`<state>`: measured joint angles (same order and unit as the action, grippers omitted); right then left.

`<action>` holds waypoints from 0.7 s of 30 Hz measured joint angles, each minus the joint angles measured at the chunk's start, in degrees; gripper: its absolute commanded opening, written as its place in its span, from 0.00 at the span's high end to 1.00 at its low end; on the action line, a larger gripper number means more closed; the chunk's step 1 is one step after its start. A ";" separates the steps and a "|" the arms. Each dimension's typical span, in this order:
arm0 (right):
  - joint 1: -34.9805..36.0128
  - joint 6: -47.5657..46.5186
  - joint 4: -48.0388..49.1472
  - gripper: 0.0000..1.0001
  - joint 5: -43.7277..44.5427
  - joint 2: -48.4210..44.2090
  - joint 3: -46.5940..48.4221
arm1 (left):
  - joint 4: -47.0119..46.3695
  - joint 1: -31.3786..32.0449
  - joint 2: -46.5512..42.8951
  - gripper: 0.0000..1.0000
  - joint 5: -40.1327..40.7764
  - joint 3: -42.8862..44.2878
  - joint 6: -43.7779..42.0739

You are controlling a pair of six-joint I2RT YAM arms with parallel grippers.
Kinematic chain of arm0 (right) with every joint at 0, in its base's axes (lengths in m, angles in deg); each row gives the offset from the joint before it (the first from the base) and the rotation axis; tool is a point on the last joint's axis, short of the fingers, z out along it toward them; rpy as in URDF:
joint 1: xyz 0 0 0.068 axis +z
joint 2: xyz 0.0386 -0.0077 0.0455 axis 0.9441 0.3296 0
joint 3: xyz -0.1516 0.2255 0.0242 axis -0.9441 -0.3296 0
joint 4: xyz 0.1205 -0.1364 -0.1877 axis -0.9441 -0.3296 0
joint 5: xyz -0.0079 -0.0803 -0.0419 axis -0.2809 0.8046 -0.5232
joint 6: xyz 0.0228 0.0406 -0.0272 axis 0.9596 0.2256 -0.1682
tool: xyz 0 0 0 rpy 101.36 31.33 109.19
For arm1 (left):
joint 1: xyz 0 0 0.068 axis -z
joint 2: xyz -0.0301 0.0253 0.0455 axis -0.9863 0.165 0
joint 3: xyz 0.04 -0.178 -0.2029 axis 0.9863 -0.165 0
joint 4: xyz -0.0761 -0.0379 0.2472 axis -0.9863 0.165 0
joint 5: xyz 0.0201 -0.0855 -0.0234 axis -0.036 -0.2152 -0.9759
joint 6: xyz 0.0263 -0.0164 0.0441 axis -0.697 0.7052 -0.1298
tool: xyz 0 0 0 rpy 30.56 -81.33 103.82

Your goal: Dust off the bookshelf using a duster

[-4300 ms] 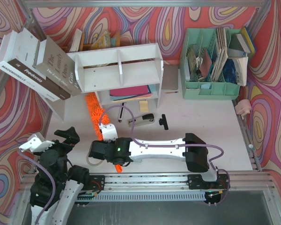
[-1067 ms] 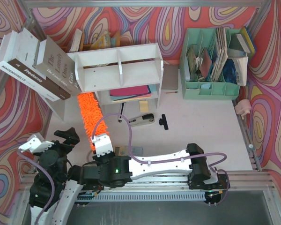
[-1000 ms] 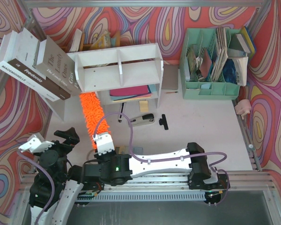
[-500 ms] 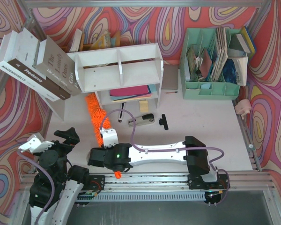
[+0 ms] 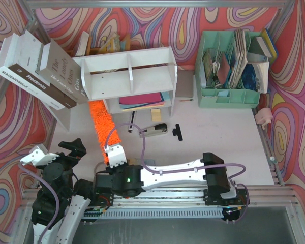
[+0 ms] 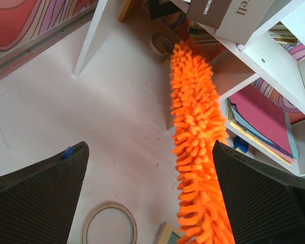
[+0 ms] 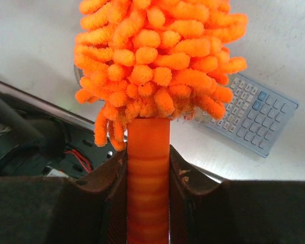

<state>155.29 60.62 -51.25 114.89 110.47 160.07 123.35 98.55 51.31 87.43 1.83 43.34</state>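
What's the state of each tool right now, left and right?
Left tool: open, holding nothing.
Right tool: closed on the duster, at its handle.

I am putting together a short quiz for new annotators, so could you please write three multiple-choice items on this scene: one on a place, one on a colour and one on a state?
1. Where is the tip of the duster?
A. on top of the bookshelf
B. at the bookshelf's left end
C. at the bookshelf's right end

2. What colour is the file organiser at the far right of the table?
A. mint green
B. white
C. orange

3. What state is the right gripper in?
A. open above the table
B. out of every view
C. shut on the duster

Answers:
1 B: the top view shows the fluffy head ending beside the shelf's left side.
2 A: its walls are plainly pale green.
3 C: the right wrist view shows it clamped on the orange handle.
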 measured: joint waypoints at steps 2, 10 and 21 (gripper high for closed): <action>1.40 -0.22 0.24 1.00 2.49 -0.85 0.09 | 0.00 0.00 0.00 0.02 0.02 0.00 0.00; 2.51 -3.23 4.90 1.00 8.81 -5.07 -0.98 | 0.02 0.00 0.00 0.02 0.02 0.07 0.00; 4.70 -14.51 15.76 1.00 6.27 -6.16 -3.96 | 0.07 0.00 0.00 0.02 0.42 0.39 0.20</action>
<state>159.99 46.10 -35.49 121.16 104.31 156.12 123.42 98.55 51.31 87.84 2.22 43.53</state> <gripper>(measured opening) 0.331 0.984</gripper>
